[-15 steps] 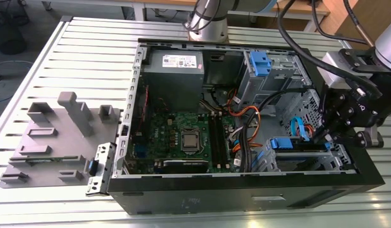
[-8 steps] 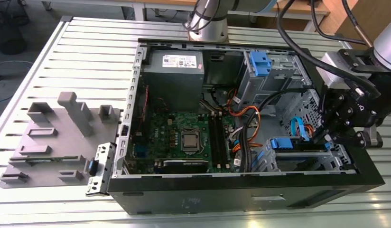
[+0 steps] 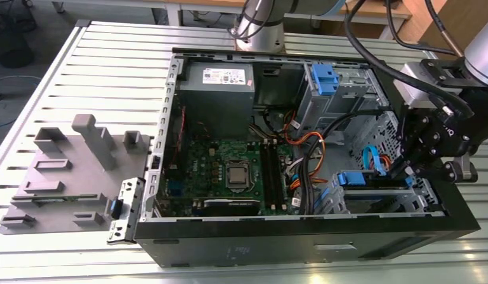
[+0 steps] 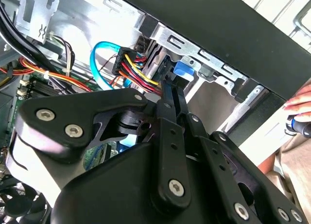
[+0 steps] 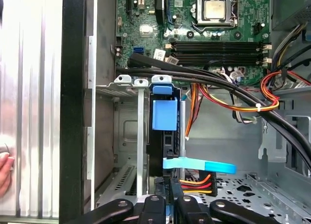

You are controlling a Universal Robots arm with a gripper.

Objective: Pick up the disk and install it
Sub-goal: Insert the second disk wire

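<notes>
The disk (image 5: 165,146) stands edge-on in a slot of the drive cage (image 5: 125,131) near a corner of the open computer case (image 3: 307,242), its blue bracket (image 5: 164,116) towards the motherboard (image 5: 214,34). The gripper (image 5: 168,204) sits at the disk's near end; whether it is clamped there or released cannot be told. Seating it well likely means pressing straight along the slot, square to the rails, clear of the flat blue data cable (image 5: 199,164) and power wires (image 5: 197,182) just beside
</notes>
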